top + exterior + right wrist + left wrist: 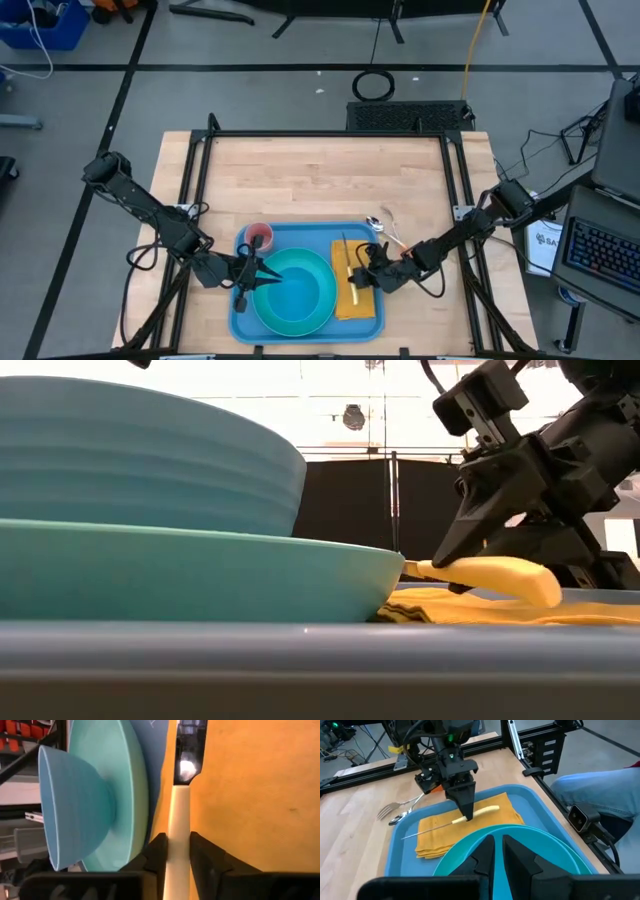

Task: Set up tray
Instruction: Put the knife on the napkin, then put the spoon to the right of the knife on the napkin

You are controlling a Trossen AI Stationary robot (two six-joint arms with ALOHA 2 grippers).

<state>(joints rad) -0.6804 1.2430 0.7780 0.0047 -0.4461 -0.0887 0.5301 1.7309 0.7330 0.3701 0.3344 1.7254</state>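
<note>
The blue tray [243, 322] lies at the table's near edge. It carries a cyan plate [312, 300] with a blue bowl [75, 805] on it and a folded yellow napkin [440, 837] beside the plate. A knife [470, 816] with a cream handle lies on the napkin. My right gripper [466, 817] is shut on it. My left gripper [497, 851] hovers over the plate's left rim, its fingers a narrow gap apart with nothing between them. My right gripper pinches the knife's cream handle [178, 827] by its two sides between the two fingers, toward the blade end. The fingers slant down from the table's right side. The knife rests on the napkin, its handle's free end [540, 588] sticking out past the fingers.
A fork [387, 811] and a spoon [378, 222] lie on the wood just past the tray's far right corner. A pink cup [259, 237] stands at the tray's far left corner. Black frame rails [330, 133] border the table; a person's leg [600, 795] shows beyond it.
</note>
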